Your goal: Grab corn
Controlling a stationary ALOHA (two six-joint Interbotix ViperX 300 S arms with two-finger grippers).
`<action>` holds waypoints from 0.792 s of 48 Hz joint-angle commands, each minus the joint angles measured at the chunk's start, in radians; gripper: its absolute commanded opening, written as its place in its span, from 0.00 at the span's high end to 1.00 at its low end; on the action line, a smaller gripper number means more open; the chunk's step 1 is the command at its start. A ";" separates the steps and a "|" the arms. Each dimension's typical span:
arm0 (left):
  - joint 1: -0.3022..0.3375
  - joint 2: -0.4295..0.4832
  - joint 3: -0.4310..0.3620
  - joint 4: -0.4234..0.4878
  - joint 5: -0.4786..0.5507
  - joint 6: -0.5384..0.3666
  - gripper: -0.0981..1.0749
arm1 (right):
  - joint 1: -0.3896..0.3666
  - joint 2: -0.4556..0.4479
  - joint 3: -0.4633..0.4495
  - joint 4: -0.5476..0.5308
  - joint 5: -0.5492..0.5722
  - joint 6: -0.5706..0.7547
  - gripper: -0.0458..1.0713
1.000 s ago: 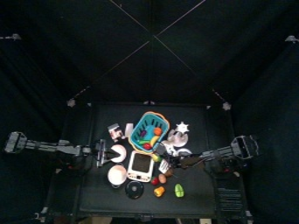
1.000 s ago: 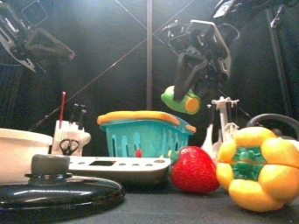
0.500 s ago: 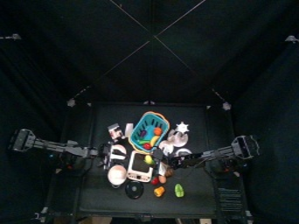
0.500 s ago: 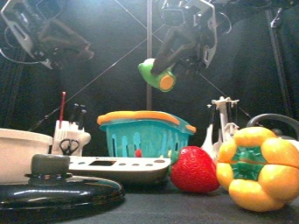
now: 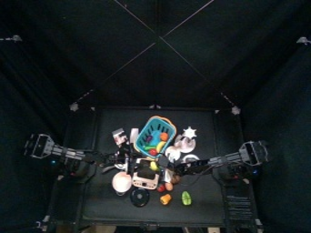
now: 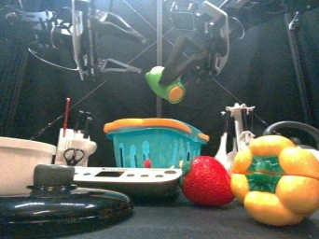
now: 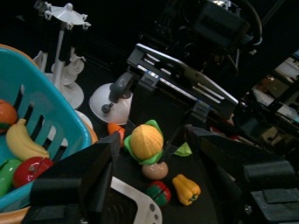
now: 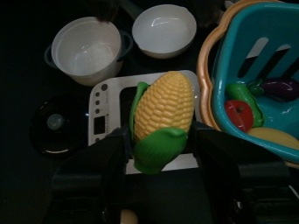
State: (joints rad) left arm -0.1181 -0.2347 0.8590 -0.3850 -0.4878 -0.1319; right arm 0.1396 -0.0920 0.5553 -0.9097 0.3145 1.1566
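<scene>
while my right gripper [image 8: 163, 166] hangs above the table, its two jaws are closed on the corn [image 8: 162, 112] w/ the green husk end pinched btwn them and the yellow cob sticking out past the tips. from the front the corn [image 6: 166, 83] is well up in the air, tilted, above the teal basket [image 6: 155, 142], not touching it. from my right wrist i see under the cob a white scale [image 8: 107, 105], just beside it the basket w/ fruit in it, and further off a white pot [image 8: 87, 48] and a white bowl [image 8: 163, 28] side by side. a black lid [image 8: 55, 122] lies by the scale.

my left gripper [image 7: 158, 171] has its jaws spread wide apart and holds nothing; the corn [image 7: 145, 143] shows in the gap btwn them, but apart from them, in my other arm's grip. from the left wrist i also see the basket [image 7: 35, 114] w/ a banana [image 7: 26, 143] and a red fruit inside, a white stand w/ white utensils [image 7: 65, 52] behind it, and small toy veg on the table below the corn.

up front on the table: a red strawberry [image 6: 206, 182] touching or just beside a big yellow pepper [image 6: 274, 179], the black lid [image 6: 56, 203] nearest, the white bowl [image 6: 25, 159] at the left edge. from above, both my arms meet near the table's middle, left gripper [image 5: 122, 158] just beside the right [image 5: 162, 160]; cant make out finer detail there.
</scene>
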 commanded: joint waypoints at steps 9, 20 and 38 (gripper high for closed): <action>-0.008 0.077 -0.052 -0.002 -0.008 0.002 0.09 | -0.003 -0.014 -0.017 -0.005 -0.003 -0.002 0.33; -0.008 0.121 -0.067 -0.009 -0.009 0.000 0.09 | -0.003 -0.009 -0.012 -0.005 -0.003 -0.002 0.33; -0.011 0.161 -0.081 -0.017 -0.008 0.002 0.10 | -0.003 0.002 -0.014 -0.005 -0.005 -0.003 0.33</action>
State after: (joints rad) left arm -0.1258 -0.0706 0.7992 -0.4065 -0.4878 -0.1319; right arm 0.1396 -0.0767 0.5553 -0.9112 0.3160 1.1551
